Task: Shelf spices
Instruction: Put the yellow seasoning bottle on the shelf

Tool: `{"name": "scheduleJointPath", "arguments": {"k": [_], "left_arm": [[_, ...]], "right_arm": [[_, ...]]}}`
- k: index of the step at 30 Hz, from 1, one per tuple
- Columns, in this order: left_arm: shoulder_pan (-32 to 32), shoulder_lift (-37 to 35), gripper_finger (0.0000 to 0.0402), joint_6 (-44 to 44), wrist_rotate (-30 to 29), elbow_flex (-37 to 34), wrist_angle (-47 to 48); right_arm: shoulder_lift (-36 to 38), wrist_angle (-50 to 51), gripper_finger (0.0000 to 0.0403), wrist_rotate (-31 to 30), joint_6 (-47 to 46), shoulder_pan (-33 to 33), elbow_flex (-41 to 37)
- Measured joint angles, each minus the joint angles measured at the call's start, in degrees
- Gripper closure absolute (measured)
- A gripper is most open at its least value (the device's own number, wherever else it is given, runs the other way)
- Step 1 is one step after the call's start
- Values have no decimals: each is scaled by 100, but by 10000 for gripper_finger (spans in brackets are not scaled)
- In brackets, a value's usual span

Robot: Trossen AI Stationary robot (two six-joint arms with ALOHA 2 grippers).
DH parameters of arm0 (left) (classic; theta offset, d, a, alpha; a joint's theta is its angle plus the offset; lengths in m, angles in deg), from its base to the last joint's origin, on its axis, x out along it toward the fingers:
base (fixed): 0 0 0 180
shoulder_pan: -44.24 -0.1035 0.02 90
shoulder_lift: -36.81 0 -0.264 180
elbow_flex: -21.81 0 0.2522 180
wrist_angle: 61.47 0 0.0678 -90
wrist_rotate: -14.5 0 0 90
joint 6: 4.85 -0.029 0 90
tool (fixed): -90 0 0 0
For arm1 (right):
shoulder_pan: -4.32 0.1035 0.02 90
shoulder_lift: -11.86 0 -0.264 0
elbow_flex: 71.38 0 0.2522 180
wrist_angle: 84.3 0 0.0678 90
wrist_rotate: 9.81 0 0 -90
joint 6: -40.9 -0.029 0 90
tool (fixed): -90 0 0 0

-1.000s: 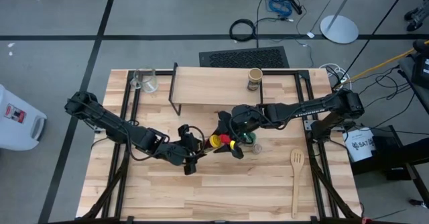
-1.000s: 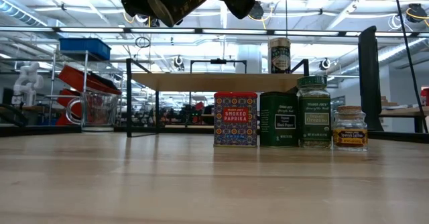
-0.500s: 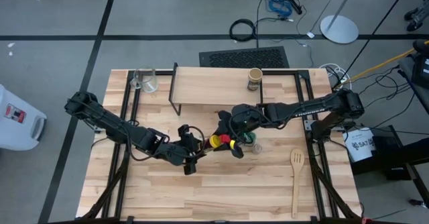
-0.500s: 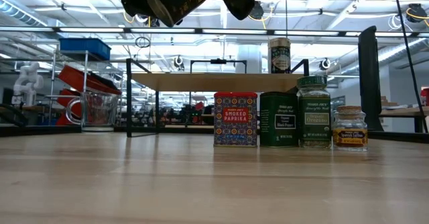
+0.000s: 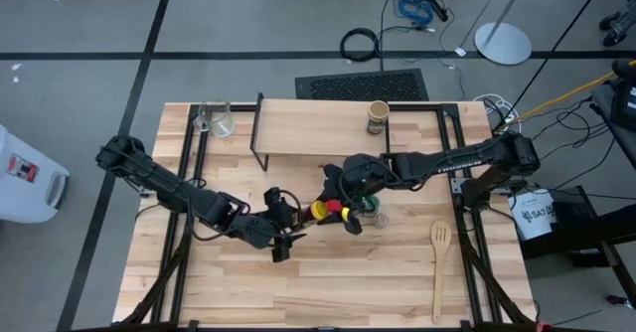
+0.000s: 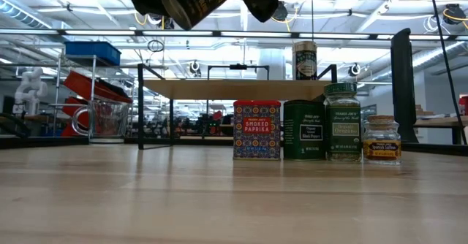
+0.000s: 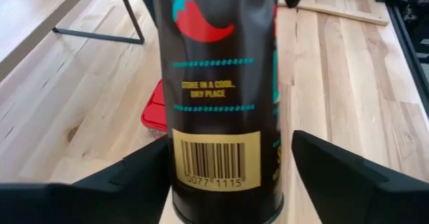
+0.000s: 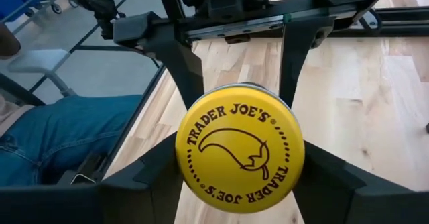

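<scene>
Pale wooden surface (image 5: 397,282) below both arms, with the low plank-topped shelf on black metal legs (image 5: 318,128) at its far edge. Dark cylindrical spice jar with a yellow lid (image 5: 318,210) hangs in the air in front of the shelf, above the surface, tilted close to level. Long axis runs roughly along the shelf's front edge: lid end inside the right tool (image 5: 343,211), barcode end between the jaws of the left tool (image 5: 296,229). Right tool clamped narrow on the lid rim, bearing the jar. Left tool wide, a sliver of gap showing beside the base, so likely a handover. Right arm nearer the shelf; next move probably turns on righting the jar and carrying it back onto the plank.
</scene>
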Motion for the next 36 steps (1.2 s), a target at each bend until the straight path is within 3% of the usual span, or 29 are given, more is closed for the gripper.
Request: {"name": "scheduleJointPath", "arguments": {"k": [7,20,30,36], "left_arm": [[152,-49,65,9,-513,0,10],[335,-543,60,114,-1288,0,381],[644,-568,61,1228,-1828,2,1203],[733,-568,61,1250,-1939,2,1126]], "right_arm": [[63,26,184,-26,4,-67,2],[610,755,183,-107,154,-149,120],[700,3631,181,-437,423,-848,2063],[695,4630,180,-632,720,-1715,3006]]}}
